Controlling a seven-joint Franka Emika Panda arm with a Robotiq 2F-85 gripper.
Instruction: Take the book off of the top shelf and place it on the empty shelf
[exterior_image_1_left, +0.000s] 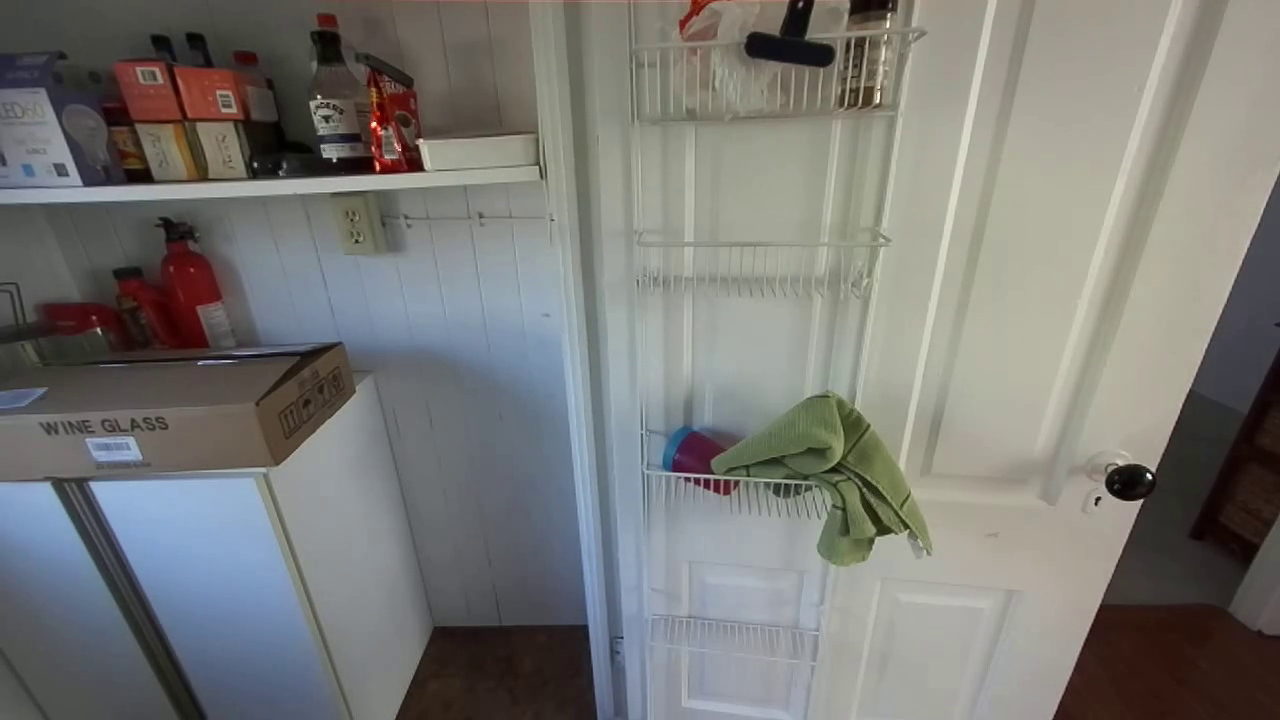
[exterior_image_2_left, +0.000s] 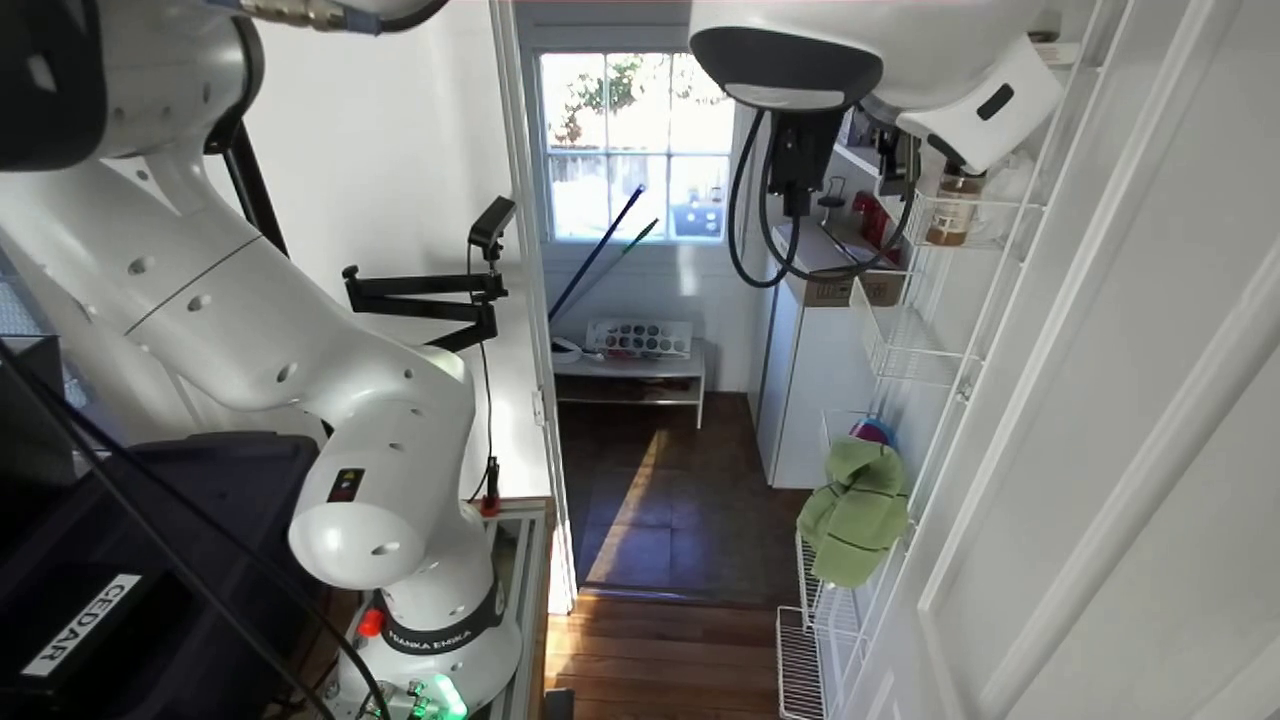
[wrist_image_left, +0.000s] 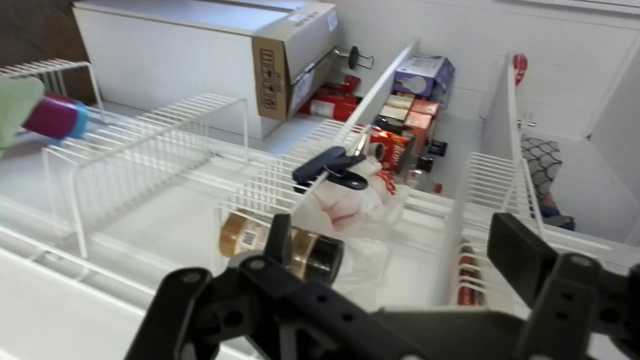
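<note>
On the top shelf (wrist_image_left: 492, 179), the book (wrist_image_left: 467, 281) shows as a red strip, partly hidden in the wrist view — fingers (wrist_image_left: 520, 257) spread wide, released — with jar (wrist_image_left: 307, 248) and plastic bag (wrist_image_left: 350, 210) in the basket (wrist_image_left: 270, 187) below.

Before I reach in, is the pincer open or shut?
Open: the wrist view shows the pincer with its two fingers standing wide apart and nothing held between them.

Dark floor (exterior_image_2_left: 725, 500) carries white cabinet (exterior_image_2_left: 808, 400), low bench (exterior_image_2_left: 655, 369); on bench, white object (exterior_image_2_left: 640, 338) with dark circles
</note>
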